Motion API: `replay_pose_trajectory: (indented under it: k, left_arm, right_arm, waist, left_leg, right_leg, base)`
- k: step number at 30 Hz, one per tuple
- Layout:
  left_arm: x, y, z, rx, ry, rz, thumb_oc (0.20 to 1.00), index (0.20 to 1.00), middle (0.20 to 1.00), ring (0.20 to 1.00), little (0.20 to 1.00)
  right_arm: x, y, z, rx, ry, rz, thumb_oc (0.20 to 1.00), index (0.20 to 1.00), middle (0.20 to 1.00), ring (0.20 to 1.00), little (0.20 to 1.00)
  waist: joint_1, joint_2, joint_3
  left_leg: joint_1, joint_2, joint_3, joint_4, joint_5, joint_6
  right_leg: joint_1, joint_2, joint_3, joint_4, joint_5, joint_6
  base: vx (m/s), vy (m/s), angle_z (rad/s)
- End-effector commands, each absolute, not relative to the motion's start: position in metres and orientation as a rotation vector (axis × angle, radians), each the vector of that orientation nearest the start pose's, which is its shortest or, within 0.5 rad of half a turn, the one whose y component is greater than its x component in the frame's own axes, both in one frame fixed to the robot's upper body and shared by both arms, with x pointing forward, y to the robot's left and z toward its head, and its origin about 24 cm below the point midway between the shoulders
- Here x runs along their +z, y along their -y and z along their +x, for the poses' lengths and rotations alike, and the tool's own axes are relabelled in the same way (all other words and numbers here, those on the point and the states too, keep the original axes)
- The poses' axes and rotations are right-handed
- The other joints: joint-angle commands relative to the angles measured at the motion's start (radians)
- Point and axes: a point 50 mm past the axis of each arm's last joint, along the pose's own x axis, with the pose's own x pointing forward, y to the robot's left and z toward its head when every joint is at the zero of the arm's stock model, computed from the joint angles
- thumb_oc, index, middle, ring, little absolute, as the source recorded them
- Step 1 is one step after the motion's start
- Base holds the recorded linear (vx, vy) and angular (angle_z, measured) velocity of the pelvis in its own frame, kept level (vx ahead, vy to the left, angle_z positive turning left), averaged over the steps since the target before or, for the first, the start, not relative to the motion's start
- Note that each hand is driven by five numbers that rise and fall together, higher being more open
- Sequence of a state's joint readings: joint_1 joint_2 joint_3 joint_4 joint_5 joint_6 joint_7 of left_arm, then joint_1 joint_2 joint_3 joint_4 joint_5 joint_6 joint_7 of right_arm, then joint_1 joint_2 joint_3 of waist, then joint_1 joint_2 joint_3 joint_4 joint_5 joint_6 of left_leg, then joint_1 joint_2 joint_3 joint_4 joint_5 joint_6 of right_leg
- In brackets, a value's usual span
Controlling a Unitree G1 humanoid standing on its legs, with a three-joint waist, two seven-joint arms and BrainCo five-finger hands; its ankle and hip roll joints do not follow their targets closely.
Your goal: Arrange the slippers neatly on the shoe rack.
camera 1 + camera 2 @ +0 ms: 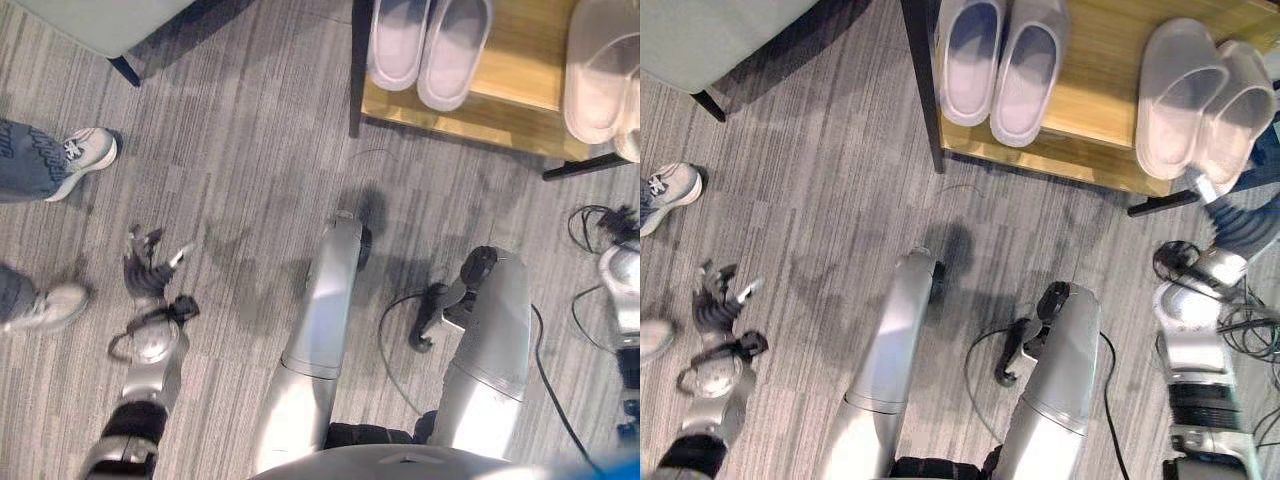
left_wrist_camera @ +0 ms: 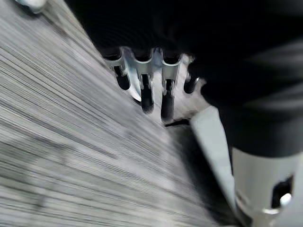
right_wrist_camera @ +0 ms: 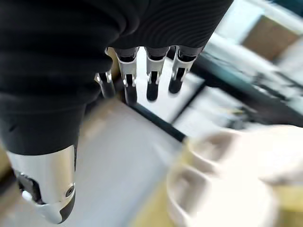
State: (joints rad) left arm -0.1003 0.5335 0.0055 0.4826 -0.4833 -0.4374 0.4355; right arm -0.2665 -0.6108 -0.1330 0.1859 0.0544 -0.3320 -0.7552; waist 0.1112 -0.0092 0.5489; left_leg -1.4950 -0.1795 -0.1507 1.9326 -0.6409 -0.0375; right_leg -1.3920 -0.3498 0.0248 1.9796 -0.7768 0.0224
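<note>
right hand (image 1: 1202, 182): fingers loose, holding nothing, just beside the rack's front corner
left hand (image 1: 150, 268): spread, idle, well away from rack
slippers (image 1: 1195, 100): both pairs on rack (image 1: 1095, 150)
tip: nudge gently, keep toes level

Even overhead light; soft shadows on carpet (image 1: 250, 200); both wrist views motion-blurred.
</note>
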Motion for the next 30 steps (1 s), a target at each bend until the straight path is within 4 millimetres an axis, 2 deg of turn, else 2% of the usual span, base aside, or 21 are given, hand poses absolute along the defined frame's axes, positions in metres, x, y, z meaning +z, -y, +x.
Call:
replay_pose_trajectory:
  k: [1, 3, 5, 6, 9, 10, 11, 13, 14, 15, 17, 20, 21, 22, 23, 24, 26, 27, 28, 29, 30]
  left_arm:
    - [0.037, -0.336, 0.226, 0.712, 0.093, 0.127, 1.000, 1.000, 1.000, 1.000, 1.000]
    - [0.035, -0.337, 0.224, 0.723, 0.087, 0.123, 1.000, 1.000, 1.000, 1.000, 1.000]
    - [0.030, -0.338, 0.221, 0.749, 0.067, 0.100, 1.000, 1.000, 1.000, 1.000, 1.000]
    - [0.029, -0.340, 0.221, 0.767, 0.065, 0.094, 1.000, 1.000, 1.000, 1.000, 1.000]
    - [0.039, -0.347, 0.230, 0.787, 0.099, 0.084, 1.000, 1.000, 1.000, 1.000, 1.000]
    - [0.045, -0.348, 0.236, 0.783, 0.124, 0.075, 1.000, 1.000, 1.000, 1.000, 1.000]
    - [0.050, -0.349, 0.241, 0.784, 0.138, 0.078, 1.000, 1.000, 1.000, 1.000, 1.000]
    - [0.049, -0.347, 0.244, 0.773, 0.133, 0.078, 1.000, 1.000, 1.000, 1.000, 1.000]
    - [0.048, -0.345, 0.246, 0.768, 0.128, 0.078, 1.000, 1.000, 1.000, 1.000, 1.000]
    - [0.045, -0.343, 0.249, 0.755, 0.105, 0.097, 1.000, 1.000, 1.000, 1.000, 1.000]
    - [0.034, -0.335, 0.252, 0.713, 0.051, 0.118, 1.000, 1.000, 1.000, 1.000, 1.000]
    - [0.019, -0.330, 0.251, 0.675, -0.023, 0.123, 1.000, 1.000, 1.000, 1.000, 1.000]
    - [0.003, -0.322, 0.248, 0.637, -0.102, 0.144, 1.000, 1.000, 1.000, 1.000, 1.000]
    - [-0.005, -0.315, 0.246, 0.599, -0.135, 0.160, 1.000, 1.000, 1.000, 1.000, 1.000]
    - [-0.016, -0.309, 0.244, 0.560, -0.196, 0.188, 1.000, 1.000, 1.000, 1.000, 1.000]
    - [-0.024, -0.301, 0.242, 0.522, -0.222, 0.211, 1.000, 1.000, 1.000, 1.000, 1.000]
    - [-0.040, -0.294, 0.232, 0.490, -0.299, 0.219, 1.000, 1.000, 1.000, 1.000, 1.000]
    - [-0.055, -0.289, 0.220, 0.469, -0.371, 0.230, 1.000, 1.000, 1.000, 1.000, 1.000]
    - [-0.067, -0.287, 0.210, 0.462, -0.433, 0.236, 1.000, 1.000, 1.000, 1.000, 1.000]
    - [-0.073, -0.286, 0.204, 0.464, -0.469, 0.240, 1.000, 1.000, 1.000, 1.000, 1.000]
    - [-0.081, -0.284, 0.196, 0.454, -0.510, 0.247, 1.000, 1.000, 1.000, 1.000, 1.000]
  right_arm:
    - [0.201, 0.318, 0.274, -0.868, 0.735, -0.378, 1.000, 1.000, 1.000, 1.000, 1.000]
    - [0.197, 0.319, 0.274, -0.873, 0.714, -0.370, 1.000, 1.000, 1.000, 1.000, 1.000]
    - [0.174, 0.321, 0.272, -0.873, 0.618, -0.340, 1.000, 1.000, 1.000, 1.000, 1.000]
    - [0.160, 0.333, 0.267, -0.916, 0.544, -0.349, 1.000, 1.000, 1.000, 1.000, 1.000]
    - [0.153, 0.351, 0.266, -0.977, 0.468, -0.367, 1.000, 1.000, 1.000, 1.000, 1.000]
    - [0.139, 0.361, 0.264, -1.007, 0.380, -0.378, 1.000, 1.000, 1.000, 1.000, 1.000]
    - [0.115, 0.367, 0.258, -1.010, 0.262, -0.395, 1.000, 1.000, 1.000, 1.000, 1.000]
    - [0.083, 0.369, 0.250, -1.013, 0.125, -0.374, 1.000, 1.000, 1.000, 1.000, 1.000]
    - [0.068, 0.368, 0.246, -1.007, 0.064, -0.360, 1.000, 1.000, 1.000, 1.000, 1.000]
    - [0.043, 0.365, 0.238, -0.999, -0.043, -0.349, 1.000, 1.000, 1.000, 1.000, 1.000]
    - [0.006, 0.362, 0.224, -0.991, -0.207, -0.306, 1.000, 1.000, 1.000, 1.000, 1.000]
    - [-0.029, 0.358, 0.203, -0.968, -0.388, -0.309, 1.000, 1.000, 1.000, 1.000, 1.000]
    - [-0.060, 0.352, 0.178, -0.934, -0.564, -0.342, 1.000, 1.000, 1.000, 1.000, 1.000]
    - [-0.070, 0.349, 0.167, -0.918, -0.627, -0.352, 1.000, 1.000, 1.000, 1.000, 1.000]
    - [-0.085, 0.347, 0.147, -0.911, -0.733, -0.352, 1.000, 1.000, 1.000, 1.000, 1.000]
    - [-0.092, 0.346, 0.138, -0.910, -0.779, -0.358, 1.000, 1.000, 1.000, 1.000, 1.000]
    - [-0.102, 0.343, 0.119, -0.893, -0.862, -0.366, 1.000, 1.000, 1.000, 1.000, 1.000]
    - [-0.110, 0.341, 0.104, -0.891, -0.927, -0.366, 1.000, 1.000, 1.000, 1.000, 1.000]
    - [-0.113, 0.340, 0.096, -0.884, -0.960, -0.367, 1.000, 1.000, 1.000, 1.000, 1.000]
    - [-0.114, 0.340, 0.093, -0.885, -0.975, -0.363, 1.000, 1.000, 1.000, 1.000, 1.000]
    - [-0.117, 0.340, 0.086, -0.878, -1.005, -0.373, 1.000, 1.000, 1.000, 1.000, 1.000]
  waist:
    - [0.042, -0.047, -0.029]
    - [0.040, -0.048, -0.029]
    - [0.029, -0.051, -0.029]
    - [0.016, -0.056, -0.029]
    - [0.005, -0.064, -0.030]
    - [-0.004, -0.069, -0.057]
    - [-0.021, -0.078, -0.119]
    - [-0.037, -0.079, -0.191]
    - [-0.043, -0.079, -0.207]
    - [-0.051, -0.084, -0.228]
    - [-0.058, -0.087, -0.256]
    - [-0.059, -0.085, -0.271]
    - [-0.053, -0.087, -0.294]
    - [-0.052, -0.086, -0.299]
    - [-0.050, -0.084, -0.312]
    - [-0.048, -0.081, -0.316]
    - [-0.045, -0.072, -0.323]
    - [-0.042, -0.067, -0.341]
    - [-0.041, -0.065, -0.347]
    - [-0.042, -0.055, -0.355]
    - [-0.040, -0.049, -0.362]
  left_leg:
    - [-0.075, -0.037, -0.063, -0.064, 0.092, -0.009]
    - [-0.075, -0.039, -0.062, -0.058, 0.088, -0.008]
    - [-0.075, -0.037, -0.061, -0.048, 0.091, -0.011]
    - [-0.075, -0.030, -0.056, -0.065, 0.100, -0.013]
    - [-0.075, -0.010, -0.049, -0.147, 0.132, -0.013]
    - [-0.075, 0.003, -0.052, -0.225, 0.167, -0.008]
    - [-0.075, 0.023, -0.057, -0.306, 0.193, -0.003]
    - [-0.074, 0.043, -0.061, -0.393, 0.228, 0.001]
    - [-0.054, 0.053, -0.061, -0.434, 0.243, 0.001]
    - [0.023, 0.074, -0.055, -0.536, 0.270, -0.001]
    - [0.145, 0.098, -0.047, -0.680, 0.313, -0.008]
    - [0.308, 0.126, -0.048, -0.849, 0.363, -0.012]
    - [0.426, 0.140, -0.051, -0.978, 0.401, -0.013]
    - [0.499, 0.141, -0.061, -1.055, 0.420, -0.015]
    - [0.599, 0.147, -0.066, -1.157, 0.455, -0.019]
    - [0.659, 0.147, -0.070, -1.219, 0.471, -0.019]
    - [0.779, 0.153, -0.081, -1.339, 0.511, -0.025]
    - [0.883, 0.157, -0.084, -1.446, 0.537, -0.028]
    - [0.941, 0.158, -0.086, -1.507, 0.558, -0.032]
    - [0.983, 0.159, -0.085, -1.570, 0.608, -0.034]
    - [1.041, 0.157, -0.091, -1.627, 0.620, -0.035]
  right_leg:
    - [-0.052, -0.017, 0.095, 0.072, 0.132, -0.098]
    - [-0.058, -0.019, 0.100, 0.085, 0.128, -0.099]
    - [-0.069, -0.019, 0.113, 0.104, 0.125, -0.096]
    - [-0.069, -0.024, 0.112, 0.082, 0.134, -0.088]
    - [-0.055, -0.031, 0.087, -0.014, 0.151, -0.083]
    - [-0.047, -0.027, 0.059, -0.098, 0.172, -0.078]
    - [-0.037, -0.030, 0.021, -0.192, 0.190, -0.070]
    - [-0.028, -0.031, -0.033, -0.298, 0.213, -0.060]
    - [-0.008, -0.031, -0.052, -0.344, 0.220, -0.055]
    - [0.066, -0.029, -0.087, -0.455, 0.238, -0.054]
    - [0.186, -0.023, -0.135, -0.615, 0.269, -0.045]
    - [0.366, -0.014, -0.192, -0.808, 0.308, -0.037]
    - [0.492, -0.003, -0.232, -0.942, 0.337, -0.024]
    - [0.564, 0.011, -0.255, -1.015, 0.364, -0.013]
    - [0.670, 0.028, -0.295, -1.111, 0.390, 0.002]
    - [0.726, 0.039, -0.315, -1.162, 0.419, 0.020]
    - [0.856, 0.062, -0.354, -1.279, 0.461, 0.032]
    - [0.953, 0.084, -0.372, -1.389, 0.499, 0.046]
    - [1.011, 0.095, -0.382, -1.449, 0.526, 0.051]
    - [1.051, 0.104, -0.398, -1.517, 0.575, 0.051]
    - [1.102, 0.121, -0.403, -1.579, 0.598, 0.059]
  base:
    - [-0.13, -0.084, 0.23]
    - [-0.05, -0.037, 0.26]
    - [-0.07, -0.039, 0.24]
    - [-0.08, 0.013, 0.05]
    - [-0.13, 0.058, 0.02]
    - [-0.16, 0.116, -0.11]
    - [-0.13, 0.121, -0.18]
    - [-0.07, 0.094, -0.17]
    - [-0.13, 0.076, -0.13]
    - [-0.14, 0.039, -0.09]
    - [-0.14, 0.021, -0.01]
    - [-0.04, -0.024, -0.01]
    - [0.05, -0.087, 0.04]
    - [0.14, -0.104, 0.25]
    - [0.14, -0.077, 0.35]
    - [0.18, -0.048, 0.30]
    - [0.17, -0.071, 0.08]
    - [0.21, -0.135, 0.11]
    - [0.14, -0.070, 0.10]
    - [0.09, -0.039, -0.03]
    - [0.12, -0.050, -0.10]
